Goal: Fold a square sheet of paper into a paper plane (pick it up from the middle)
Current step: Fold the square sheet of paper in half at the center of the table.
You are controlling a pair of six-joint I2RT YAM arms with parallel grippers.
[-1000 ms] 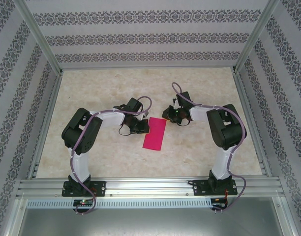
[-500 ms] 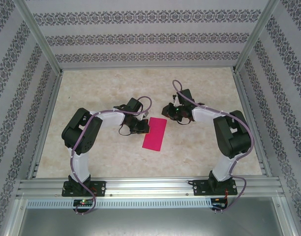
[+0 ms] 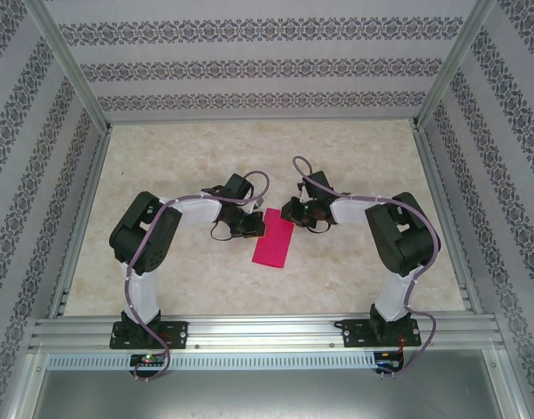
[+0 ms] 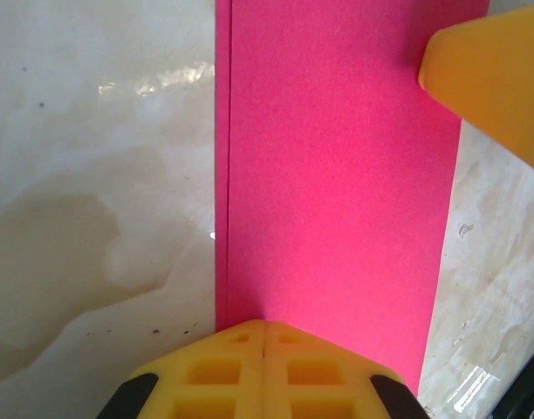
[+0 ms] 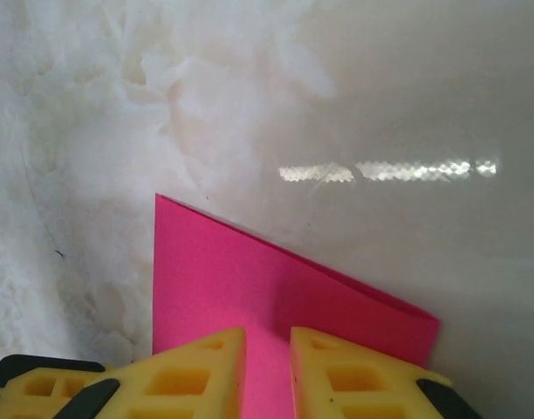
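The square sheet of paper (image 3: 274,242) lies on the table folded in half, a narrow magenta-pink rectangle. My left gripper (image 3: 254,225) is shut, its yellow fingertips (image 4: 264,325) resting on the paper (image 4: 337,175) close to the doubled left edge. My right gripper (image 3: 291,214) is at the paper's far end. Its yellow fingers (image 5: 206,362) stand a narrow gap apart over the paper (image 5: 241,279), which shows flat between them. One right finger (image 4: 494,78) shows in the left wrist view at the paper's far right corner.
The marbled tabletop (image 3: 188,157) spreads out round the paper. Aluminium frame rails (image 3: 249,327) and patterned walls (image 3: 258,61) close in the workspace. Both arm bases sit on the near rail.
The right arm has swung left, bringing its gripper over the paper's far end. The left gripper and the paper have stayed put.
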